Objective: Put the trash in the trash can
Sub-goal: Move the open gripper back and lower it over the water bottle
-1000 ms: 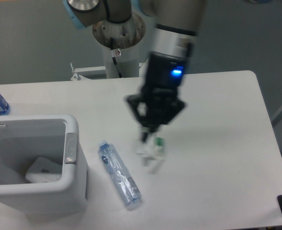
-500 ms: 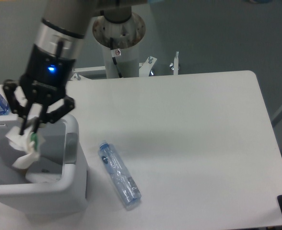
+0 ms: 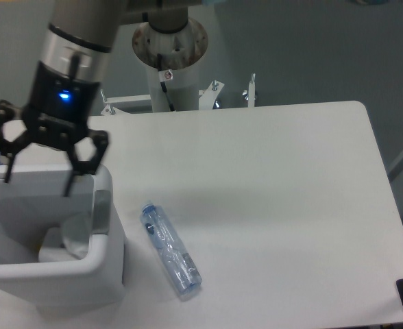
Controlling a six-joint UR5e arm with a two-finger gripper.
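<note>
Gripper (image 3: 38, 179) hovering over the white trash can (image 3: 102, 205), fingers (image 3: 70, 184) spread wide and gripping nothing; pale crumpled item, possibly the wrapper (image 3: 75, 235), lying inside; flattened bottle (image 3: 171, 250) lying on the table (image 3: 277, 185) beside the can.

You see a white trash can (image 3: 109, 264) with a grey strip on a white surface (image 3: 277, 185). The flattened bottle (image 3: 171, 251) is clear with a bluish cap. The gripper (image 3: 40, 181) is black, under a blue light.
</note>
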